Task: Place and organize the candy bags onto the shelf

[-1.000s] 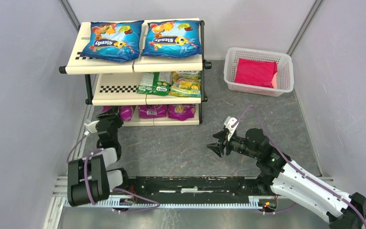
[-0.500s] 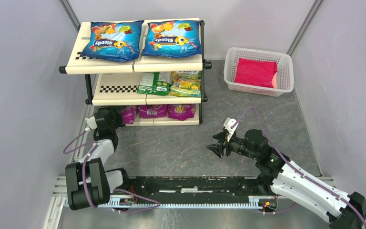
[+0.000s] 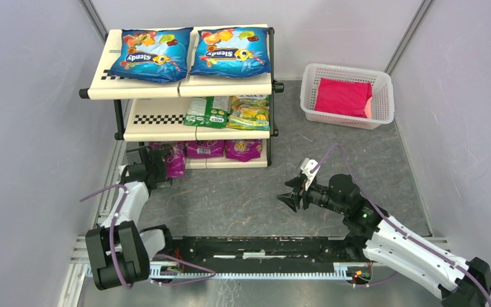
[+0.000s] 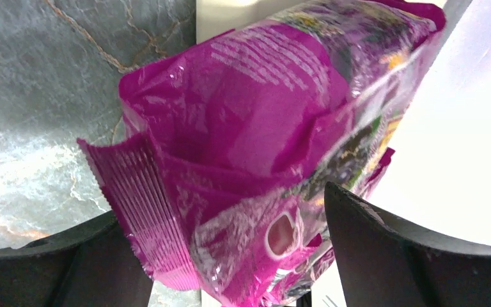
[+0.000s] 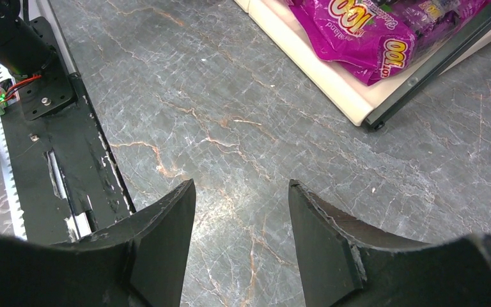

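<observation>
White mesh basket (image 3: pixel 348 121) sits at the upper right of the top view on the grey marbled tabletop (image 3: pixel 230 198), close to the right wall. A plain red packet (image 3: pixel 342 97) lies flat inside, covering most of the bottom. Pale grey wall panels (image 3: pixel 32 128) close in the left, back and right. Tan veins in the tabletop show in the right wrist view.

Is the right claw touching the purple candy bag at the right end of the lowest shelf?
Apart. The right wrist view shows bare grey floor between the right claw and the purple bag.
</observation>
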Controlling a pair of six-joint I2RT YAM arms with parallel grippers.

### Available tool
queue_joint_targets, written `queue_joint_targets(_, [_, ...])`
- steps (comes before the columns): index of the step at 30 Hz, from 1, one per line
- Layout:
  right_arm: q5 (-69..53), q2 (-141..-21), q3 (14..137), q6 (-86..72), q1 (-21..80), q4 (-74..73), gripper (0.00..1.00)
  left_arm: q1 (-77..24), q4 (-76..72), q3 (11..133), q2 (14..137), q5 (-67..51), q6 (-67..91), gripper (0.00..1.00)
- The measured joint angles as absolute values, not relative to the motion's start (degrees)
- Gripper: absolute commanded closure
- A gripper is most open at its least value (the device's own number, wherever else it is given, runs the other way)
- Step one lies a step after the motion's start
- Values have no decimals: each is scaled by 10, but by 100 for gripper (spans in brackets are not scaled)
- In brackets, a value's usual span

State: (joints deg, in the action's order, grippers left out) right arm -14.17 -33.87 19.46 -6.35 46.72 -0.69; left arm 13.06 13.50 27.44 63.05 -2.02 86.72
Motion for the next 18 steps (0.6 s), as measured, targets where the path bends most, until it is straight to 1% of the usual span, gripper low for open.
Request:
queue_joint_targets(3, [-143,-336,194,-64,467,-7,38,131,154,278,607,-21,867,6])
queue_joint_targets(4, [-144,-336,194,-64,467,-7,38,131,158,278,599,-22,867,11])
queue_joint_targets(6, [-145,-336,194,-64,467,-7,38,132,161,278,587,-27,867,30])
queue_joint_targets(7, [-145,-336,194,-64,467,-7,38,134,162,278,585,-31,864,35])
queue_joint_targets(8, [-145,-336,194,-64,467,-7,38,135,162,278,586,-34,860,37])
queue_joint_targets(11, [-145,-336,194,-64,467,-6,38,140,156,279,596,-37,852,46])
queue_joint_targets(13, [-145,-337,194,-64,467,-6,38,142,152,286,613,-36,848,50])
queue_joint_targets(14, [-145,-337,194,-64,467,-6,38,142,148,290,621,-36,845,54])
queue_joint_targets(18, [-145,-337,194,-64,467,-7,38,144,129,324,668,-35,826,59])
